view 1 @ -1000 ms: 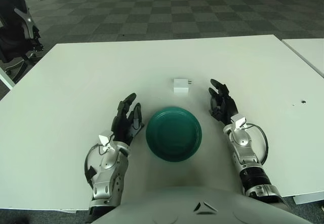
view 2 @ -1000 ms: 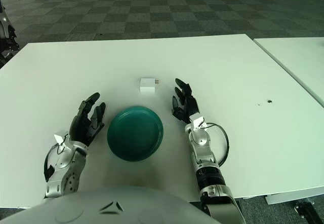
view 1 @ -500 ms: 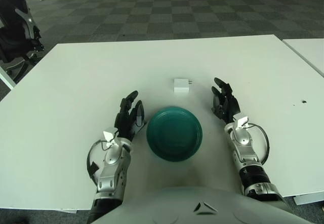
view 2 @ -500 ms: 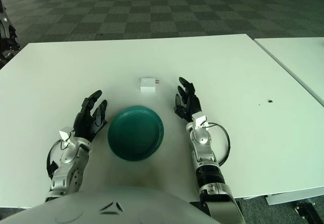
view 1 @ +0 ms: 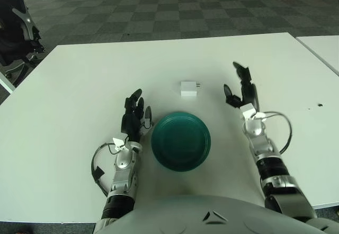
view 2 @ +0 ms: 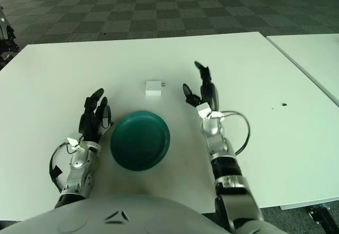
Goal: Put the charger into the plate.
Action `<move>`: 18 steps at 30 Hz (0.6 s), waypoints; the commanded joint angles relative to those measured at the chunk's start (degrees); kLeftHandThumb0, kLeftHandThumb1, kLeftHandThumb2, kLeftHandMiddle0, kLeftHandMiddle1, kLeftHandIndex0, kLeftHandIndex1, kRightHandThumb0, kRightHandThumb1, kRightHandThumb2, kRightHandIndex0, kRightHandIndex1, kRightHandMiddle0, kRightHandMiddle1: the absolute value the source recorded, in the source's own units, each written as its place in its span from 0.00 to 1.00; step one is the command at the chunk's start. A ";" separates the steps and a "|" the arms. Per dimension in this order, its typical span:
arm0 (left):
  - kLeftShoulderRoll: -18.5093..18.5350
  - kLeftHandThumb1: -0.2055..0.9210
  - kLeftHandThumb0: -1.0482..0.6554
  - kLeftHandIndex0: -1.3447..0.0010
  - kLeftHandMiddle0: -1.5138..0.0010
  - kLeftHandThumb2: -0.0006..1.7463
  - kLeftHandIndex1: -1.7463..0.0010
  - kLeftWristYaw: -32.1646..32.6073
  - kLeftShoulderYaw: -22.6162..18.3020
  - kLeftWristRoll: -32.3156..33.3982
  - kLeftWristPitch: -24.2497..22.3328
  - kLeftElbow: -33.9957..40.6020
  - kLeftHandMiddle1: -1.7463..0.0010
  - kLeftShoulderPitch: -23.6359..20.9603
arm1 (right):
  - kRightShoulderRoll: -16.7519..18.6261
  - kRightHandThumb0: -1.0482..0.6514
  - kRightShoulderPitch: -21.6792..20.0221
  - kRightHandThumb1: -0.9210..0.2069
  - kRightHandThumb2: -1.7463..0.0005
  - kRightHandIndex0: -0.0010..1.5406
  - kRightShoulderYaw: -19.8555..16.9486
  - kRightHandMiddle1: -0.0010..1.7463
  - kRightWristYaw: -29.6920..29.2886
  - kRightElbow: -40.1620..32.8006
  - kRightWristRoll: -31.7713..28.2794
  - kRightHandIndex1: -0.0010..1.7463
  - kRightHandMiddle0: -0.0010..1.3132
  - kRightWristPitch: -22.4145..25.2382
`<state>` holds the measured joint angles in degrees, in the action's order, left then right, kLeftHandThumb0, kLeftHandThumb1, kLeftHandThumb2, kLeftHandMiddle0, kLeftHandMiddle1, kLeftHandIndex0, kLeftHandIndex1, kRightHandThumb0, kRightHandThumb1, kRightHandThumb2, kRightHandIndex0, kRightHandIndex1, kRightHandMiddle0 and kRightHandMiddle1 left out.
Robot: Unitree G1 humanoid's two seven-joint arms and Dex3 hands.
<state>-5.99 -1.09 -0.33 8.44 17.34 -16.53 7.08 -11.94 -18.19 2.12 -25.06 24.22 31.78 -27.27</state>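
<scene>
The charger (view 1: 189, 89) sits flat on the white table (view 1: 79, 80), a small white block with its prongs pointing toward the robot's right. It lies just beyond the far rim of the plate (view 1: 180, 141), apart from it, with bare table between the two. The plate is dark green, round, right side up, and it sits close in front of the robot's body with nothing in it.

The right hand (view 1: 242, 89) is up off the table, to the right of the charger and a touch nearer the robot. Its fingers (view 1: 238, 70) are spread and relaxed, one reaching up and away, another poking left toward the charger, and they hold nothing. There is a clear gap between that hand and the charger, no contact.

The left hand (view 1: 134, 119) is on the other side, just beside the plate's left rim, palm turned inward. Its fingers (view 1: 131, 102) point up and forward, loosely open, gripping nothing. The hand is near the plate, but whether it touches the rim I can't tell.

Both forearms run back toward the robot's torso at the bottom, each with a looped black cable at the wrist. Beyond the table is a grey checkered carpet (view 1: 175, 11), and a second white table (view 1: 320, 48) stands off to the right.
</scene>
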 commanded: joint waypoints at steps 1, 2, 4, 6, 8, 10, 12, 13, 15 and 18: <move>-0.37 1.00 0.18 1.00 0.82 0.41 0.51 0.47 -0.46 -1.10 -1.62 -6.99 1.00 0.79 | -1.77 0.16 -9.00 0.00 0.66 0.19 6.69 0.35 -5.37 -0.20 12.72 0.03 0.00 3.10; -0.43 1.00 0.18 1.00 0.82 0.41 0.51 0.47 -0.34 -1.29 -1.24 -7.29 1.00 0.61 | -1.71 0.16 -10.77 0.00 0.66 0.19 8.18 0.35 -5.64 0.38 14.92 0.03 0.00 4.75; -0.55 1.00 0.18 1.00 0.82 0.41 0.50 0.34 -0.22 -1.48 -0.49 -7.65 1.00 0.45 | -1.22 0.16 -13.30 0.00 0.68 0.19 10.52 0.36 -6.29 1.61 17.96 0.03 0.00 7.14; -0.71 1.00 0.18 1.00 0.82 0.42 0.49 0.23 -0.11 -1.68 0.26 -7.79 1.00 0.46 | -0.81 0.16 -15.94 0.00 0.68 0.19 13.14 0.36 -7.02 4.03 20.87 0.03 0.00 9.23; -0.96 1.00 0.18 1.00 0.82 0.42 0.48 0.31 0.07 -2.04 0.85 -7.93 1.00 0.52 | -0.87 0.15 -18.80 0.00 0.68 0.19 16.15 0.35 -7.51 7.88 23.72 0.02 0.00 10.79; -1.15 1.00 0.18 1.00 0.82 0.43 0.48 0.26 0.26 -2.43 1.37 -8.06 1.00 0.78 | -0.40 0.14 -21.85 0.00 0.66 0.18 20.23 0.32 -7.84 12.42 27.11 0.02 0.00 12.54; -1.35 1.00 0.18 1.00 0.82 0.43 0.49 0.31 0.37 -2.84 1.64 -8.12 1.00 0.90 | -0.24 0.13 -23.65 0.00 0.64 0.18 22.73 0.32 -8.58 15.19 28.51 0.02 0.00 13.12; -1.45 1.00 0.18 1.00 0.82 0.43 0.49 0.39 0.45 -3.05 1.70 -8.11 1.00 0.93 | -0.29 0.13 -24.29 0.00 0.64 0.18 23.57 0.31 -8.93 16.21 28.81 0.02 0.00 13.11; -1.53 1.00 0.18 1.00 0.83 0.44 0.50 0.53 0.71 -3.56 1.90 -8.00 1.00 1.04 | -0.07 0.12 -25.98 0.00 0.63 0.18 25.83 0.30 -9.90 19.62 29.72 0.01 0.00 12.95; -1.63 1.00 0.18 1.00 0.83 0.44 0.52 0.87 1.21 -4.43 1.99 -7.55 1.00 1.38 | 0.64 0.12 -28.50 0.00 0.62 0.17 28.49 0.29 -11.35 24.94 30.24 0.01 0.00 12.94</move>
<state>-6.52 -1.00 0.56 4.72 20.16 -20.42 4.80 -10.75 -44.85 28.68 -34.93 44.29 61.35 -14.92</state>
